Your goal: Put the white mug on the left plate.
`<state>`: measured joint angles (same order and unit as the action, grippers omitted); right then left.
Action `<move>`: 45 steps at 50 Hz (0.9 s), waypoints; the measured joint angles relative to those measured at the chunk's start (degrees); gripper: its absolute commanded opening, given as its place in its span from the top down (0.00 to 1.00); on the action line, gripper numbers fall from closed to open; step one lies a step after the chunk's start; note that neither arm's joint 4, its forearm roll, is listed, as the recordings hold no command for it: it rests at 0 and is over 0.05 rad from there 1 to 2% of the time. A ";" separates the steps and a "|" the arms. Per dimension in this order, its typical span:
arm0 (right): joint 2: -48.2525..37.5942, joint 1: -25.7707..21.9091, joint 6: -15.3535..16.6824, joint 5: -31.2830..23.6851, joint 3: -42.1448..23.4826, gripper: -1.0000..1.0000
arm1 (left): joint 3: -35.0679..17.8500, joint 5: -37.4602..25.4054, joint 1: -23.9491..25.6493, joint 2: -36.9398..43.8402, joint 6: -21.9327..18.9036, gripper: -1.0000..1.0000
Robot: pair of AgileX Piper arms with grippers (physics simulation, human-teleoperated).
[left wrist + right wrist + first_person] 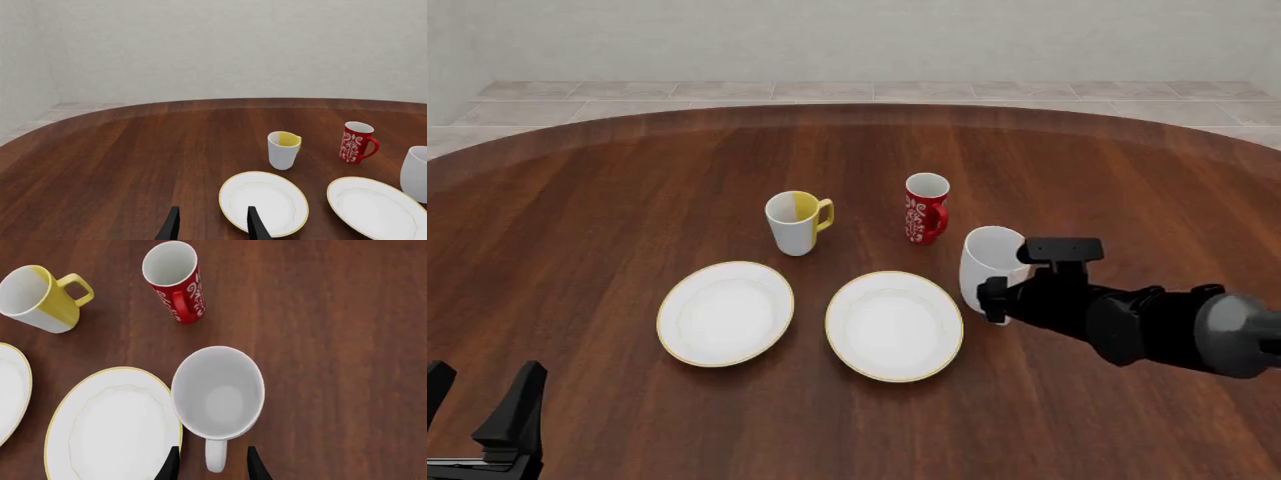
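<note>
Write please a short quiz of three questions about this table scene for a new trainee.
1. True or false: the white mug already stands on the left plate.
2. Which mug stands nearest the right gripper? A) red patterned mug B) white mug C) yellow-handled mug
3. How many plates lie on the table?

Key: 1 false; 2 B; 3 two.

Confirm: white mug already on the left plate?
No. In the front view the white mug stands on the table, right of both plates, left plate bare.
</note>
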<state>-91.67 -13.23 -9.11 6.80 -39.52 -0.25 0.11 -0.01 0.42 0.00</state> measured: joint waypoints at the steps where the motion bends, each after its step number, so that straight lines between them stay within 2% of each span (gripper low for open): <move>1: -0.07 0.05 -0.02 0.05 0.01 0.00 | 0.00 0.00 0.00 0.00 0.00 0.00; 45: -3.05 -0.37 -1.40 2.30 0.93 0.00 | 0.00 0.00 0.00 0.00 0.00 0.00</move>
<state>-94.72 -13.61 -10.51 9.10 -38.59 -0.25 0.11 -0.01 0.42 0.00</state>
